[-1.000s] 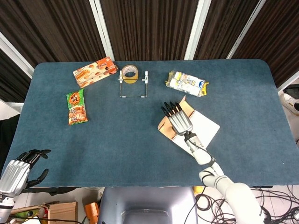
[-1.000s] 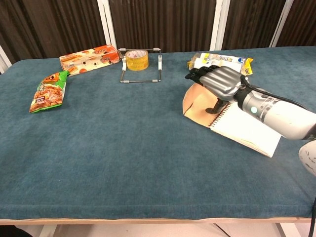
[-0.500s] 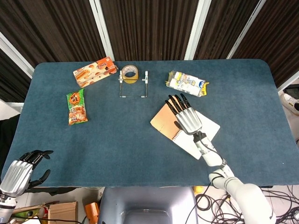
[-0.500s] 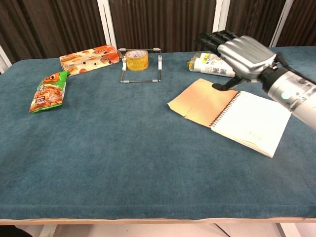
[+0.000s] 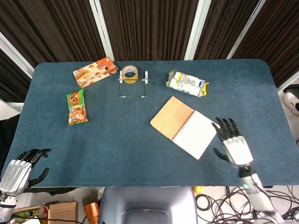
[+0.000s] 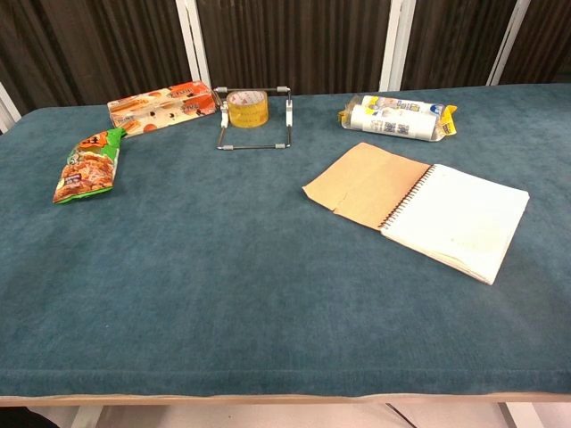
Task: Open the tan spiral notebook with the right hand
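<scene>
The tan spiral notebook [image 5: 183, 126] lies open and flat on the blue table, its tan cover [image 6: 364, 183] folded out to the left and a white page [image 6: 459, 223] showing on the right. My right hand [image 5: 233, 146] hovers near the table's front right, apart from the notebook, fingers spread and holding nothing. My left hand [image 5: 17, 171] hangs off the table's front left corner with its fingers curled loosely, holding nothing. Neither hand appears in the chest view.
A tape roll [image 5: 130, 73] sits in a wire stand [image 5: 133, 86] at the back middle. An orange snack box [image 5: 95, 71] and a green snack bag [image 5: 76, 107] lie at the left. A wrapped packet [image 5: 187, 83] lies behind the notebook.
The right hand flipped the tan cover over to the left, let it lie flat, then drew back to the front right, leaving the chest view. The left hand barely moved.
</scene>
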